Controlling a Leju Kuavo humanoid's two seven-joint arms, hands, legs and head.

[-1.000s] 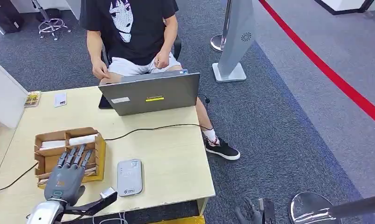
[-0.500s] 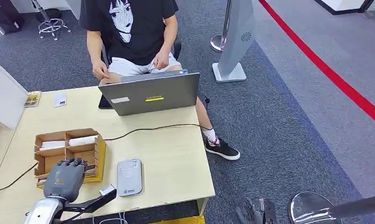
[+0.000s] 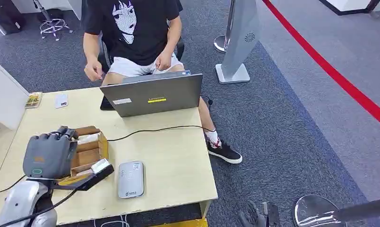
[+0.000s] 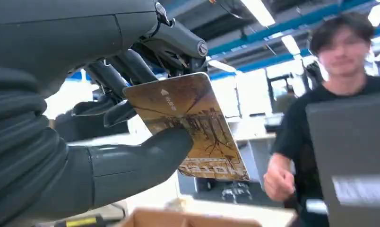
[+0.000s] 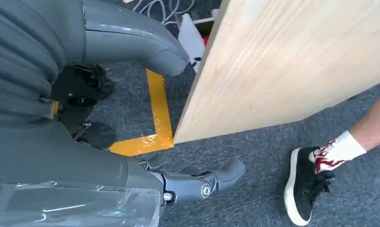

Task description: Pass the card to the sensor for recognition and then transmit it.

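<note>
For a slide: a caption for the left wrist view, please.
Left hand pinches a brown card above the box, facing the seated person.

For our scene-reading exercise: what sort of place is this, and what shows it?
Probably an office or lab: a person at a laptop on a wooden desk, grey carpet, ceiling strip lights.

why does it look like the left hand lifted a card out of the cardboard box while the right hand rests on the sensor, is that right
Partly. The left hand does hold the card, seen in the left wrist view, above the cardboard box. But the right hand is not on the sensor: the right wrist view shows it hanging beside the table, above the floor.
</note>
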